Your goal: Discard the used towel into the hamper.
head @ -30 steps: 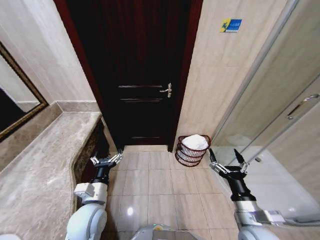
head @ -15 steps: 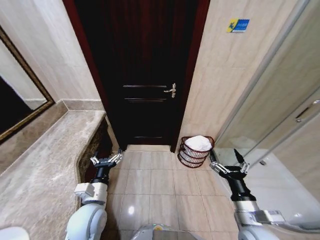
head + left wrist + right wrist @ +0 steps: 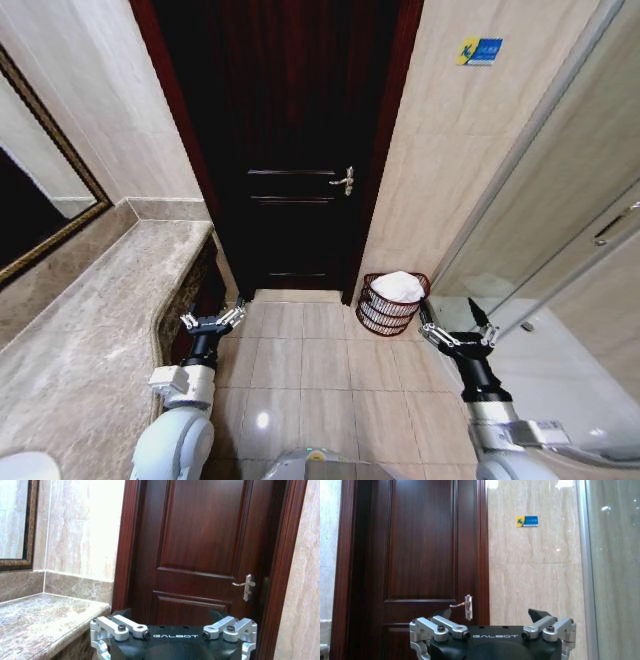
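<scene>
The hamper (image 3: 391, 304), a small round reddish-brown woven basket, stands on the tiled floor by the door frame. A white towel (image 3: 397, 286) lies bunched inside it, heaped above the rim. My left gripper (image 3: 212, 321) is open and empty, held low beside the counter, well left of the hamper. On the other side, my right gripper (image 3: 456, 325) is also open and empty, just right of the hamper and a little nearer to me. The wrist views look at the door with each gripper's (image 3: 172, 619) (image 3: 491, 619) fingers spread.
A dark wooden door (image 3: 290, 150) with a metal handle (image 3: 345, 181) is shut straight ahead. A marble counter (image 3: 90, 330) runs along the left under a framed mirror (image 3: 40, 190). A glass shower screen (image 3: 560, 230) fills the right side. Bare floor tiles (image 3: 320, 370) lie between the arms.
The whole head view has shifted a little, so the camera has turned slightly leftward. Both arms hold the same pose, and the towel stays in the hamper.
</scene>
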`<state>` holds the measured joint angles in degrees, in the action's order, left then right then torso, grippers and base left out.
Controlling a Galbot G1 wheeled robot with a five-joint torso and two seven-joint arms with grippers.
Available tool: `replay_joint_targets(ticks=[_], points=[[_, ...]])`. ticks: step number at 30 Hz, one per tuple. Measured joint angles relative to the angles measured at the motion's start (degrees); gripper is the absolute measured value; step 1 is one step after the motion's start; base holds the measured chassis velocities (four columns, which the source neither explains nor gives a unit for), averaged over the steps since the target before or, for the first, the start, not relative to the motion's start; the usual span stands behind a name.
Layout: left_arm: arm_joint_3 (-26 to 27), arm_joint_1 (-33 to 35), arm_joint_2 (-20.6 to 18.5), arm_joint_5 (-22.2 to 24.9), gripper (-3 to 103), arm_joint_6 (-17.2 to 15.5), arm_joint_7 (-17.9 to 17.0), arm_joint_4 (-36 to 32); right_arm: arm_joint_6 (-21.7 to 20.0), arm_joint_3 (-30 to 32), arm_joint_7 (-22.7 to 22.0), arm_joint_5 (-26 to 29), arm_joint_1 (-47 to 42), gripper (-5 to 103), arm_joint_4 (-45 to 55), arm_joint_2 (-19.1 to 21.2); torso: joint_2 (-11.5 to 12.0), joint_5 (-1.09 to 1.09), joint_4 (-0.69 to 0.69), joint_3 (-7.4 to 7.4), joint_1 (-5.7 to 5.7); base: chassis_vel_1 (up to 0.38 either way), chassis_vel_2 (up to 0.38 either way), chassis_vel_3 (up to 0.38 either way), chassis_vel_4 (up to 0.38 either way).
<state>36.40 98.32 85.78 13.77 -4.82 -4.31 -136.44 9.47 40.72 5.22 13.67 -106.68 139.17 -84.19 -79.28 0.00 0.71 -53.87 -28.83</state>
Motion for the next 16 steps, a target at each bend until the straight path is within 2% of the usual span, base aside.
replay_joint_targets(ticks=[16], points=[[0.0, 0.0, 0.0, 0.0, 100, 0.0, 0.0, 0.0, 0.0, 0.0, 0.0, 0.0, 0.0, 100, 0.0, 0.0, 0.0, 0.0, 0.0, 0.0, 0.0, 0.0, 0.0, 0.0, 0.0]])
